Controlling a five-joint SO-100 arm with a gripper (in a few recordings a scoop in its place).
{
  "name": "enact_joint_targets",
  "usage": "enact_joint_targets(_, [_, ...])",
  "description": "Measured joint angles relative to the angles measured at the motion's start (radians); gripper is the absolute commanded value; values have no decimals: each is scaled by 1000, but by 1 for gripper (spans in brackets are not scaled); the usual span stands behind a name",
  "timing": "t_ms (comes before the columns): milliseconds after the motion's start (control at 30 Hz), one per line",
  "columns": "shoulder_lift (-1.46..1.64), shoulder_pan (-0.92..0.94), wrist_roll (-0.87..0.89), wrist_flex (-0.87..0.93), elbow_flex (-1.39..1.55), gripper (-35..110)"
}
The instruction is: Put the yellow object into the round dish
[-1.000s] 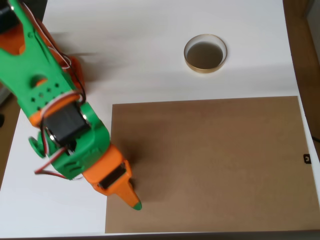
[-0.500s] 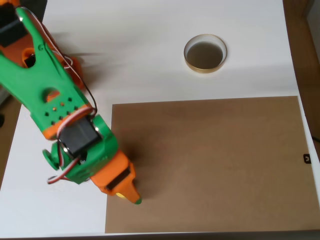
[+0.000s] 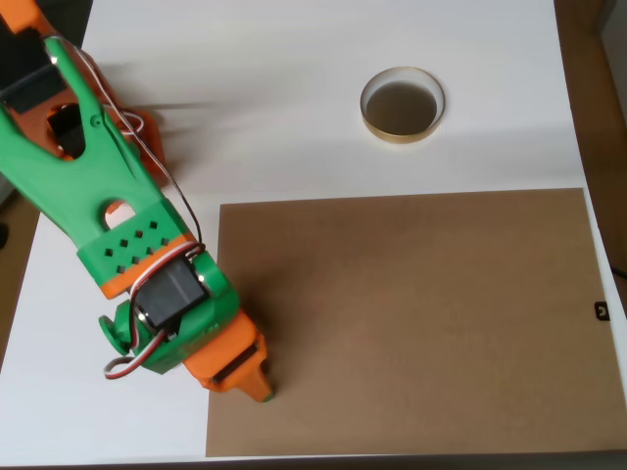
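Gripper (image 3: 253, 384) low over brown board's (image 3: 411, 313) left edge, grip state unclear; round dish (image 3: 402, 105) well apart, up-right.

One overhead camera is looking straight down on the white table (image 3: 313, 117), taking in nearly its whole top, the brown board (image 3: 411, 323) and the arm; its height is seemingly moderate.

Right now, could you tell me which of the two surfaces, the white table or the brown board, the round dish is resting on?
The white table: the round dish sits above the brown board, clear of its edge.
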Motion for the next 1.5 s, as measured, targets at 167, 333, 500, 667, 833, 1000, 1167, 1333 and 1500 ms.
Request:
enact_joint_targets(167, [-2,14,-2,-5,-17,23])
enact_joint_targets(333, [-5,9,-2,-3,-20,18])
enact_joint_targets(500, [-34,23,-2,-6,-40,16])
enact_joint_targets(667, [-48,29,6,-15,-46,14])
enact_joint_targets(833, [-55,29,-25,-28,-60,14])
enact_joint_targets(1000, [-55,29,-9,-23,-60,14])
enact_joint_targets(1167, [-55,25,0,-23,-61,10])
enact_joint_targets(1333, [-55,18,5,-23,-61,3])
enact_joint_targets(1500, [-55,18,0,-21,-61,0])
